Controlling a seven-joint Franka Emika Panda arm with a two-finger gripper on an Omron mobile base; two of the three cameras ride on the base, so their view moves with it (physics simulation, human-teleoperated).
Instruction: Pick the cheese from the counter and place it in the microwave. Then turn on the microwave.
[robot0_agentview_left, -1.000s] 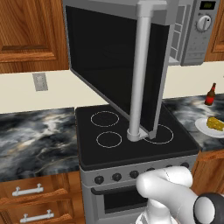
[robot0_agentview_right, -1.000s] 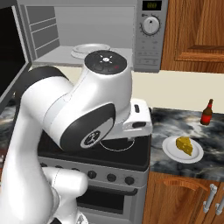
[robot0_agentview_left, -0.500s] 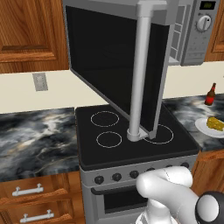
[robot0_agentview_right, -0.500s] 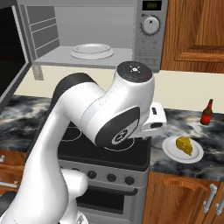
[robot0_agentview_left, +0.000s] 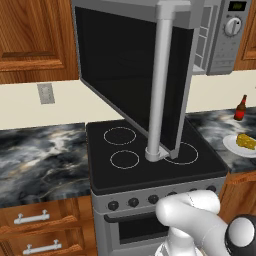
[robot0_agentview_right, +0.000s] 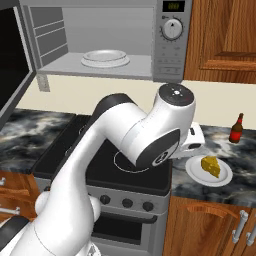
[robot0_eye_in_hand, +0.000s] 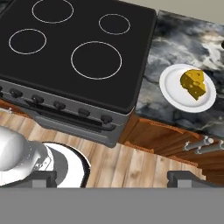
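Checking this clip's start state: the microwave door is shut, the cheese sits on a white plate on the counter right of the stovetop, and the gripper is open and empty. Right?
Not quite: the microwave door is swung wide open, as the right base view shows. The rest holds: the cheese sits on the white plate on the counter right of the stovetop, and the gripper is open and empty.

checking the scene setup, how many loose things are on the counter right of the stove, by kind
cheese: 1, a yellow chunk lying on the plate
plate: 1, white, on the counter
bottle: 1, brown with a red label, standing upright behind the plate
total: 3
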